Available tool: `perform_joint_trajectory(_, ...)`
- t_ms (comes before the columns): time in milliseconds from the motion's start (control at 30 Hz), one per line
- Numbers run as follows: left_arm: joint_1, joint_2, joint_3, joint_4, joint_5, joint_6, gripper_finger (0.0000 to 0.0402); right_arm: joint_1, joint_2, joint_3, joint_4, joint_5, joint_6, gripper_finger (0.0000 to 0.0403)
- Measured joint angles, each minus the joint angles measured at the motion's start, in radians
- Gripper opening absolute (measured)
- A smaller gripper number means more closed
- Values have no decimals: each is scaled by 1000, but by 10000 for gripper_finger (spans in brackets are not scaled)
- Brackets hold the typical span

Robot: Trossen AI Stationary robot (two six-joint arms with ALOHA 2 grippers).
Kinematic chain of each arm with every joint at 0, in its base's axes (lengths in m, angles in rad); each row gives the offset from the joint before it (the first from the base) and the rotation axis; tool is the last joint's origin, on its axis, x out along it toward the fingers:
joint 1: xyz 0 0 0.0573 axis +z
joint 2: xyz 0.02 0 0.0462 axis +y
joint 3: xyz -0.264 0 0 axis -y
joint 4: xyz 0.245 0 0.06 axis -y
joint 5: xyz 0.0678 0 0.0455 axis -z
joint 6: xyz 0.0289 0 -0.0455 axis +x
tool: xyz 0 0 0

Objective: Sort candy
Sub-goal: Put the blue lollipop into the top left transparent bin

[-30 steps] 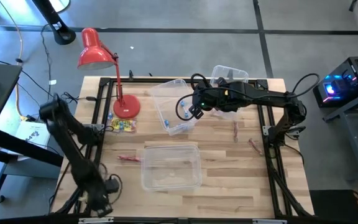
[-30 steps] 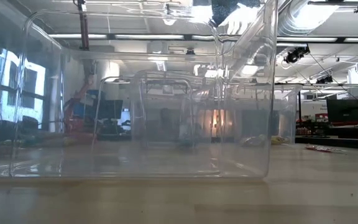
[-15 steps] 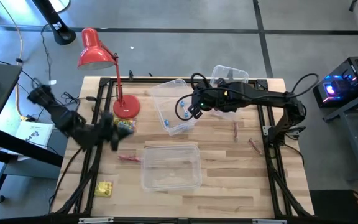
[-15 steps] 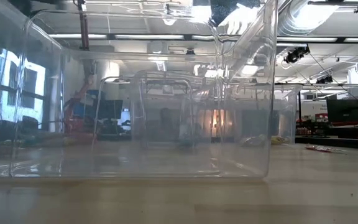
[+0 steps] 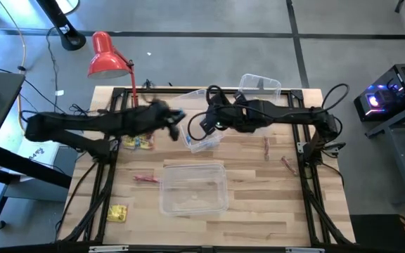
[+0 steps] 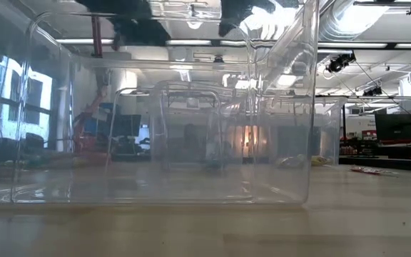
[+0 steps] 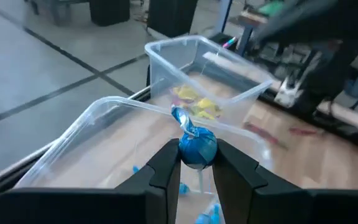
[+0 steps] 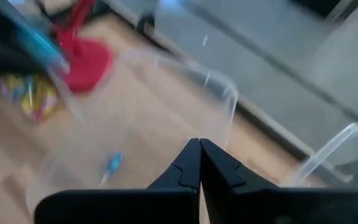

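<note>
**Carrying a blue sweet to the far bin**

Reaching across from the left edge of the tabletop (image 5: 259, 211), the left gripper (image 7: 197, 163) has its jaws clamped on a blue twist-wrapped candy (image 7: 197, 148), wrapper tail sticking up. It hangs over the clear bin (image 5: 197, 125) near the middle of the far edge, where loose blue pieces (image 7: 207, 214) already lie on the floor. The neighbouring bin (image 7: 210, 78), further along the far edge, holds yellow packets (image 7: 194, 106).

The right gripper (image 8: 199, 163) hovers over that same blue bin from the right side, jaws pressed together with nothing between them.

The release looks close, and the smart play is to get well inside the rim before opening, since the sweet is light and could bounce off the wall. With both arms crowding one bin, the left should drop from where it is rather than push further toward the right arm.

Plenty left: a mixed pile (image 5: 138, 143) by the red lamp (image 5: 143, 121), red-pink sticks (image 5: 146, 179) beside the large near bin (image 5: 193, 188), more sticks (image 5: 266, 147) toward the right edge, and a yellow packet (image 5: 117, 213) near the left front corner.
</note>
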Motion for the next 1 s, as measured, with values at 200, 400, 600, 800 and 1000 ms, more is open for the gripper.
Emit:
perform_joint_trajectory(200,137,209,3,168,137,53,78,56,-38,0,14,132,12,0)
perform_joint_trajectory(400,157,280,75,108,198,215,120,88,-44,0,-68,135,96,0)
perform_joint_trajectory(600,155,250,157,-31,198,220,183,101,-47,0,-152,170,155,0)
perform_joint_trajectory(800,154,174,205,-297,297,136,229,87,-48,0,-168,173,162,0)
perform_joint_trajectory(1000,96,28,199,-783,253,-81,238,78,-48,0,-174,172,155,0)
